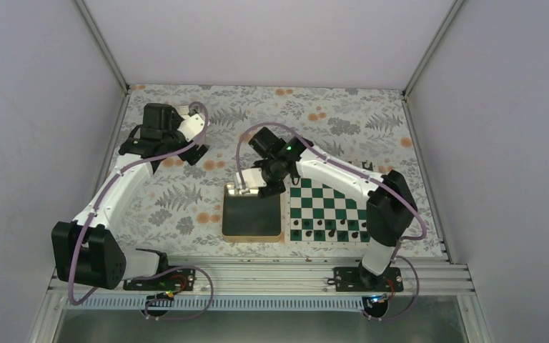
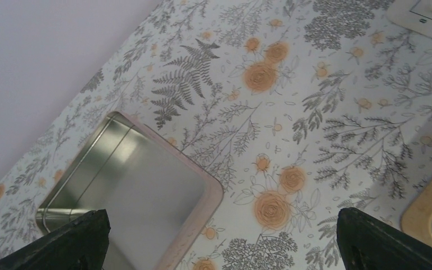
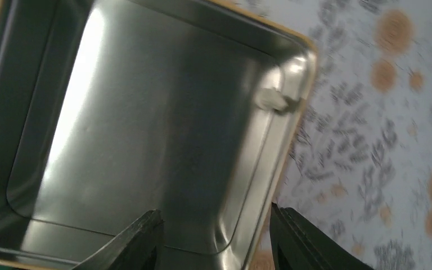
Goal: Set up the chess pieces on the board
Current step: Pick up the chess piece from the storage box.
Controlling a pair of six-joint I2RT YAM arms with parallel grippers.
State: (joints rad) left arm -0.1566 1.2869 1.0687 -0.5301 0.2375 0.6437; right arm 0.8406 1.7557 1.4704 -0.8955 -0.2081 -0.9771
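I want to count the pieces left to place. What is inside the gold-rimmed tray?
One small white piece lies in a corner of the tray; the rest of its floor looks bare. The right tool hides a strip at the near edge.

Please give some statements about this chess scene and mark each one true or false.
The right gripper is over the tray. True.
It holds a white piece. False: its fingers are apart with nothing between them.
A small white piece lies in a corner of the tray. True.
The black pieces stand on the far side of the board. False: they stand along its near edge.
The left gripper is shut. False: it is wide open.
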